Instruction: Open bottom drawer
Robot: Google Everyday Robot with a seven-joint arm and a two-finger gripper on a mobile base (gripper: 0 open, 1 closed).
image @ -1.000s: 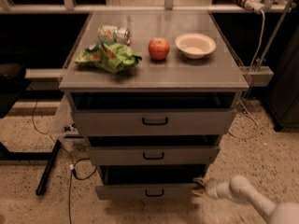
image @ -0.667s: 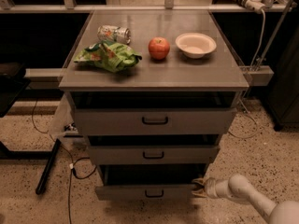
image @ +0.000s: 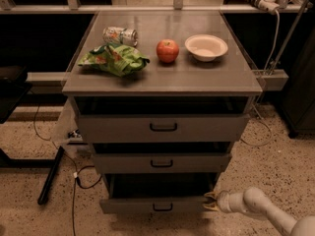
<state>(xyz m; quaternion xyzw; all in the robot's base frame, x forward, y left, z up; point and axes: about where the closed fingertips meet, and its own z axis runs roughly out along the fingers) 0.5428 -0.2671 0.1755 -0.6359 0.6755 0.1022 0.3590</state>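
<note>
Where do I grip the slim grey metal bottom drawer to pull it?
Take the bottom drawer by the small black bar handle at its front's centre, coming straight from the front: the bar lies horizontal, so close above and below. The gripper is at the drawer's right end.

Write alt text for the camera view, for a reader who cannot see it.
The robot's gripper sits low at the right end of the bottom drawer, which stands partly pulled out of a grey three-drawer cabinet. On the cabinet's top lie a green bag, a can, a red apple and a white bowl.
</note>
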